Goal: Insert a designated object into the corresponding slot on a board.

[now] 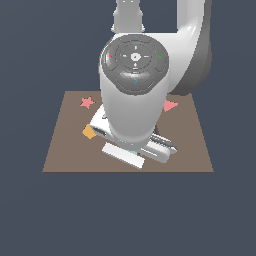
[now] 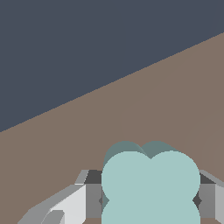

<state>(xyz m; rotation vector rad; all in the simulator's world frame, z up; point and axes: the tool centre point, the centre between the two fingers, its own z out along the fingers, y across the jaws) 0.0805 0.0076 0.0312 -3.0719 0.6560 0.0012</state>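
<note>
Pinching the teal clover piece (image 2: 151, 183) between its fingers, the gripper (image 2: 151, 199) holds it low over the brown board (image 1: 65, 150) near the front edge; piece looks thin, rigid, light, slick, so flat-side grip across opposite lobes suits it.

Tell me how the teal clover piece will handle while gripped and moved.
The clover looks like a flat, solid slab with crisp edges, so probably stiff, not floppy. It is large beside the fingers, but likely light. Its rounded lobes give the hand curved contact, so it may twist or slip if squeezed off-centre. Flat-faced, it should not roll on the board.
</note>
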